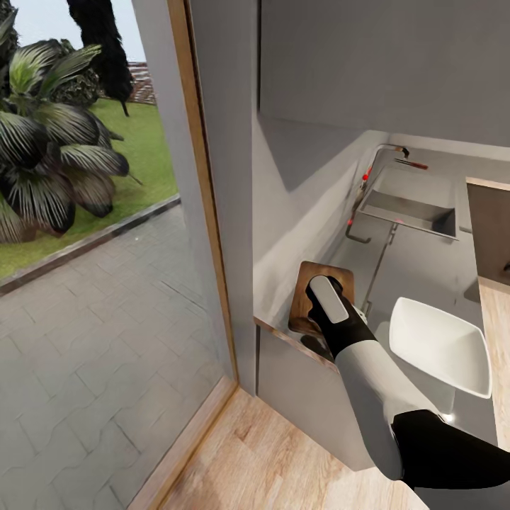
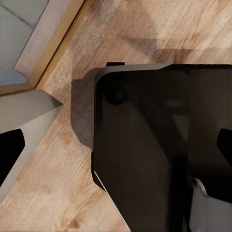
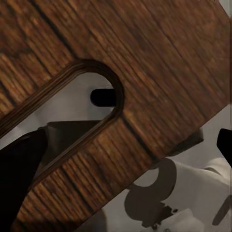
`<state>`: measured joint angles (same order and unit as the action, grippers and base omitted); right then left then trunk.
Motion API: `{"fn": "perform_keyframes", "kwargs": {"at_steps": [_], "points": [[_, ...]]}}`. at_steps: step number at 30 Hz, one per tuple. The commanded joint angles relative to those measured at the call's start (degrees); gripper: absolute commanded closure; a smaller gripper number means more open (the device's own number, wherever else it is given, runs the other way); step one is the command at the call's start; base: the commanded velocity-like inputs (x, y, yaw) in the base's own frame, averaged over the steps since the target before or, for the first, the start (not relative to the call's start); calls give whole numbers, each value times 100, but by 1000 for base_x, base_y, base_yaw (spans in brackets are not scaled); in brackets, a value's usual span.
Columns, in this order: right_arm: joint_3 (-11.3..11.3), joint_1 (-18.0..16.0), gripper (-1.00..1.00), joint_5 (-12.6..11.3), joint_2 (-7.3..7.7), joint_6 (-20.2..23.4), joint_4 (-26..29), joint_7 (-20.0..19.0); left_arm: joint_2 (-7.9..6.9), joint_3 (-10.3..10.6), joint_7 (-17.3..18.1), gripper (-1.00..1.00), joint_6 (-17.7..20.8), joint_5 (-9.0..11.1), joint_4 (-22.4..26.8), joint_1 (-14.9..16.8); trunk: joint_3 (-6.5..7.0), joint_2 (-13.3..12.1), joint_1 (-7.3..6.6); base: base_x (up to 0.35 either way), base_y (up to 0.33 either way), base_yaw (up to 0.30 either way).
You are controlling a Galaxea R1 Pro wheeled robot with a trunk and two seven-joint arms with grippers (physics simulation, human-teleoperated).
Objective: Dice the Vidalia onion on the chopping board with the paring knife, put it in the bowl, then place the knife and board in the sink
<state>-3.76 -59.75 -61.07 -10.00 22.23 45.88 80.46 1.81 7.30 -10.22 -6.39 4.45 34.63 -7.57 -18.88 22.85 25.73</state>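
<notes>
The dark-brown chopping board [image 1: 306, 283] lies at the near left corner of the grey countertop [image 1: 418, 283], against the wall. My right gripper [image 1: 316, 285] hovers right over it. In the right wrist view the board [image 3: 159, 63] and its handle slot [image 3: 72, 111] are very close, and the right gripper [image 3: 121, 154] is open, its dark fingertips [image 3: 17, 169] set wide apart. The white bowl [image 1: 439, 343] stands to the right of the board. Farther back is the sink [image 1: 409, 212] with its faucet [image 1: 386, 152]. The onion and paring knife are out of view. My left gripper [image 2: 116, 150] hangs open over the floor.
A glass door with a wooden frame [image 1: 205, 191] stands left of the counter, a garden beyond it. Wooden floor [image 2: 58, 193] and the robot's dark base [image 2: 154, 145] lie under the left gripper. A brown panel [image 1: 492, 227] borders the counter at the right.
</notes>
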Motion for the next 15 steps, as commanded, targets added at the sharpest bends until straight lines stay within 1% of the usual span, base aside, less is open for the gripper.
{"fn": "perform_keyframes", "kwargs": {"at_steps": [1,15], "points": [[-2,-2,100,-19,0,56,-174,30,-4,35,-43,-100,-12,47,9,-1,-10,7,6,0,0,0],[7,-2,100,-19,0,62,-175,50,-5,35,-42,-100,-12,48,9,-1,-10,7,6,0,0,0]]}}
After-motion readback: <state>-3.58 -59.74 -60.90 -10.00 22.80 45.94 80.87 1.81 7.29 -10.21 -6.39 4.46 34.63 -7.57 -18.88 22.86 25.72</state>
